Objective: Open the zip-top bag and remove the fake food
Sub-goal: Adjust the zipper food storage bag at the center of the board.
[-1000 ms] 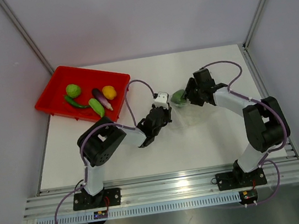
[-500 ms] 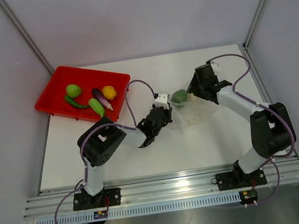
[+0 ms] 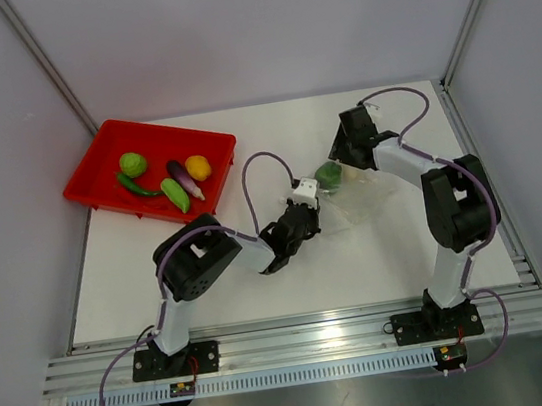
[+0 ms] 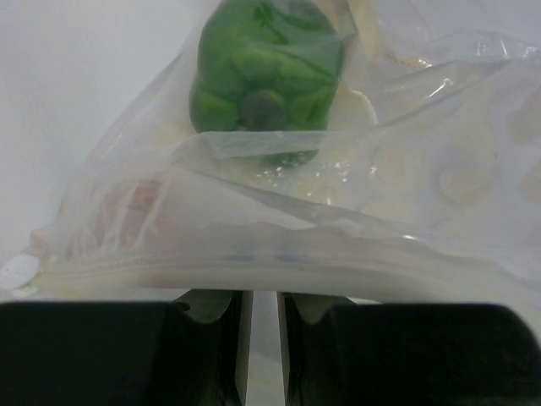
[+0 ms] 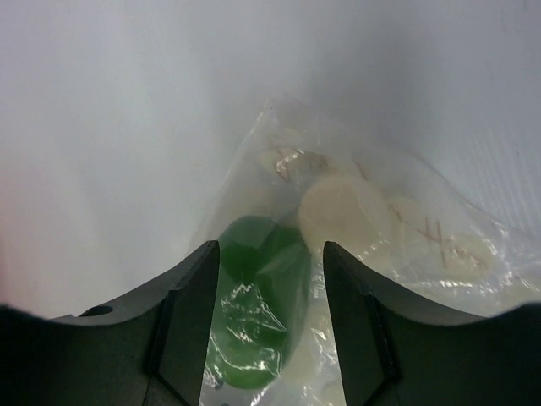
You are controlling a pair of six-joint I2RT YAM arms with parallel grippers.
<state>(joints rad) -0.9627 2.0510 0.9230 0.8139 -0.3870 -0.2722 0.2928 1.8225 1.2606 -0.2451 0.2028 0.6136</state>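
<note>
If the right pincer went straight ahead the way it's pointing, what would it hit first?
Most likely the zip-top bag, its plastic covering the green fake food that sits between the right pincer tips; depth is unclear.

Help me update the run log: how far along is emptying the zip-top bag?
Done: five toy pieces lie in the red tray. In hand: the left gripper pinches the zip-top bag at its zip edge, while the right gripper straddles a green piece seen through plastic; whether it is gripped is unclear. Left: that green piece and at least one pale round piece remain in the bag.
</note>
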